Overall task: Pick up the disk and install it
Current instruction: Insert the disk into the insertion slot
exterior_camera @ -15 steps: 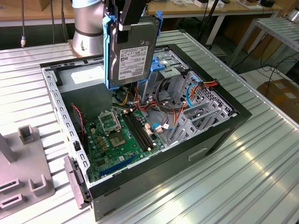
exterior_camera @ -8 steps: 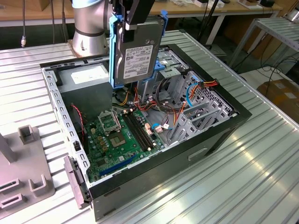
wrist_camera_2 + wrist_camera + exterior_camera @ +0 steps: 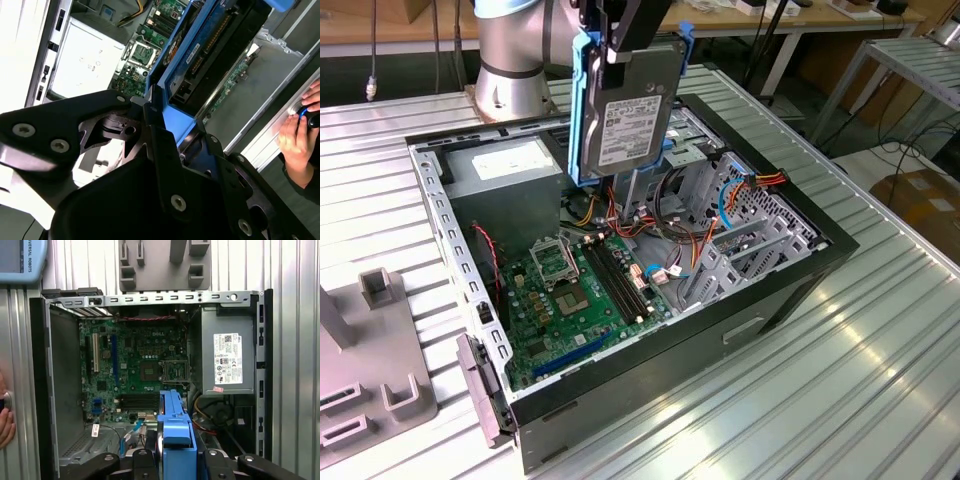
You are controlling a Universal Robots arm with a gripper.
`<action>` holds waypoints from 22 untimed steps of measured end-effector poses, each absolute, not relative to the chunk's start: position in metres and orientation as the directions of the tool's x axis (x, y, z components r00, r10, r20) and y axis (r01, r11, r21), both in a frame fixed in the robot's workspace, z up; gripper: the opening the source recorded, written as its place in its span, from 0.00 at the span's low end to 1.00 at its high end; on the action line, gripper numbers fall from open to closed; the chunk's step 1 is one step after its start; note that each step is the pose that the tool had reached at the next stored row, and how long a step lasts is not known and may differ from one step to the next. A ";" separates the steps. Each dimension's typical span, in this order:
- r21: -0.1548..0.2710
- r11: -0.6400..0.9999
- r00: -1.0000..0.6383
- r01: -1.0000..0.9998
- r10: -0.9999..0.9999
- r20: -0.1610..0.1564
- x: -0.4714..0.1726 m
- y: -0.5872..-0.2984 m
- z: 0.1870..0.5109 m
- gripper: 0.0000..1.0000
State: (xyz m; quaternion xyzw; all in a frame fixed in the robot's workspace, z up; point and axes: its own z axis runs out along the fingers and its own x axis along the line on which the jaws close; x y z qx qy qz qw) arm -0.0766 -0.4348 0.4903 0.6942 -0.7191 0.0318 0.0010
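And the pick-up is done: the disk (image 3: 625,110), a flat rectangular grey metal hard drive framed in a bright blue plastic carrier rail, is up in the air, off every surface. The black two-finger gripper (image 3: 620,45) is clenched on its upper end, pinching the blue rail, and in the second wrist view the black fingers (image 3: 125,107) sit tight against the blue plastic on either side

The disk hangs on edge above the open black and grey desktop computer case (image 3: 440,215), over the tangle of coloured cables (image 3: 665,245) between the green motherboard (image 3: 575,295) and the grey metal drive cage (image 3: 745,215) on the exterior view's right. Its lower edge looks clear of everything beneath it, so by my reading the install is all to come: the disk is not in any bay yet

A closer look at the disk now. The white printed label faces the exterior camera, the metal body is plain and flat, and blue rails run down both long sides with a tab poking out at the top. In the first wrist view the blue rail end (image 3: 175,427) points down at the board

A person's hand (image 3: 295,135) rests on the ribbed metal table (image 3: 800,380) beside the case
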 end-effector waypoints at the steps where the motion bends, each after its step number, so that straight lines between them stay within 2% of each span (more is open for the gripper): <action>1: -0.044 0.034 -0.036 -0.998 -0.998 0.046 -0.076 -0.437 0.490 0.37; 14: -0.032 0.034 -0.036 -0.999 -0.998 0.046 -0.071 -0.470 0.490 0.37; 22: -0.017 0.034 -0.035 -0.999 -0.998 0.047 -0.066 -0.505 0.490 0.37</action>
